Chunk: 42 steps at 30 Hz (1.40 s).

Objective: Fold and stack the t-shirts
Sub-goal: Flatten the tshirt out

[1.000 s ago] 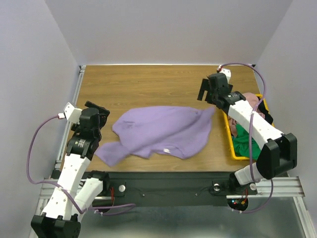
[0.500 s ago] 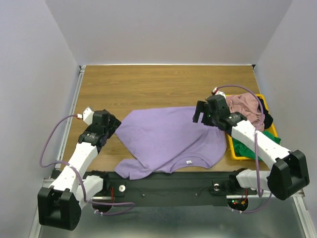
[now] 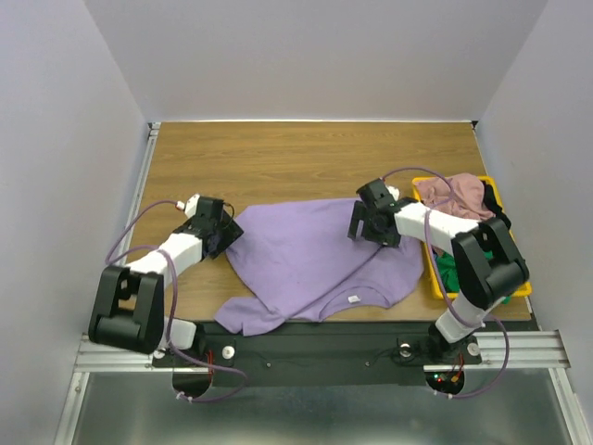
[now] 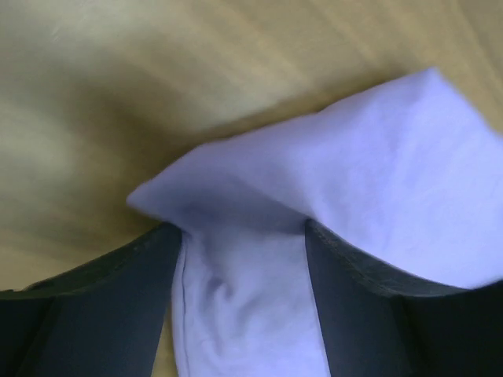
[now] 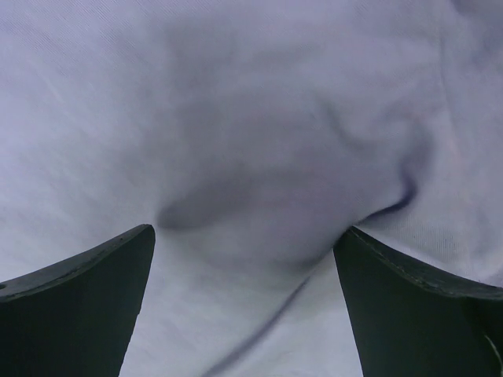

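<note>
Purple shirt [image 3: 324, 264] lies rumpled and unfolded on the desk [image 3: 278, 158]. It spans the gap between the two end effectors, with one flap trailing toward the near edge. Left end effector [image 4: 240, 236] is down at the shirt's left corner, jaws apart. A doubled corner of cloth sits between the fingers, not pinched yet from what I see. Right end effector [image 5: 244, 236] is wide open, fingers pressed onto rumpled cloth directly under it, a fold edge between them. Risks: left closes on the doubled fold and lifts two layers, so the shirt won't spread. Right closes mid-panel and slips off or just tents the fabric. An uneven pull would drag the shirt sideways. Tray [image 3: 434, 283] holding the pink shirt [image 3: 454, 195] and green shirt [image 3: 447, 269] sits just outboard of the right end effector, so an arm sweep could snag them.
</note>
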Tool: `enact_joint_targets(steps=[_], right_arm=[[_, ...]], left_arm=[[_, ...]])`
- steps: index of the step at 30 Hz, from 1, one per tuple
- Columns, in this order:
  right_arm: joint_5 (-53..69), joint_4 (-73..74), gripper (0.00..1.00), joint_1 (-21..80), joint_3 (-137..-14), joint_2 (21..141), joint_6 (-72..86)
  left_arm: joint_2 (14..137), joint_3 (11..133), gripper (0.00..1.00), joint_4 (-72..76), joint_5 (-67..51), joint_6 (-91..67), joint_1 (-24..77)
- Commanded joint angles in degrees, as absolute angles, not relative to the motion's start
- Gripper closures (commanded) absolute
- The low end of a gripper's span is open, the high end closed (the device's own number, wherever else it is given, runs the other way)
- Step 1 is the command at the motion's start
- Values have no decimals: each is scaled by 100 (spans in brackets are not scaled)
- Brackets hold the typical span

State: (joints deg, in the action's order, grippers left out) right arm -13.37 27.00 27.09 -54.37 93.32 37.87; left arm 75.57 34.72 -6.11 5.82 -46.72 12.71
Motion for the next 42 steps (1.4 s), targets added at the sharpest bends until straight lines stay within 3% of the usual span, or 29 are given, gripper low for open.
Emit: enact_joint_targets(steps=[1,2,3,5,13,16,20,28,34,37,42], right_arm=[[-1679,2338,0,2567,-6518,10167,3683],[-1705,2338,0,2514,-6713,10595,3552],[-1757,2338,0,2427,-6898,10791,3481],[-1837,2312,0,2304,-7589,11395,3123],[-1767,2127,0,1925,-11027,13287,1136],[-1627,2145,0,1934,-11610,13045,669],[-1011,2136,0,2117,-10533,11701,1071],[-2232,2285,0,4322,-6931,9388,2871],[-2890,3039,0,6177,-6679,9763,4322],[-3278,3830,0,6730,-6837,10193,5201],[-3252,3955,0,6987,-6733,10459,5897]], left_arm=[[8348,3946,41,-185,536,-4448,1327],[8489,4120,46,-202,597,-4421,1327],[8725,4209,74,-228,650,-4395,1327],[9007,4454,100,-237,668,-4395,1327],[9080,5177,100,-562,888,-4474,1327],[8711,5019,100,-554,835,-4509,1327],[8263,4667,100,-492,879,-4640,1336],[7516,4184,100,-519,896,-4641,1353],[7243,4105,100,-624,958,-4676,1354],[7181,4017,100,-606,993,-4737,1362],[7189,3938,100,-615,1011,-4729,1362]])
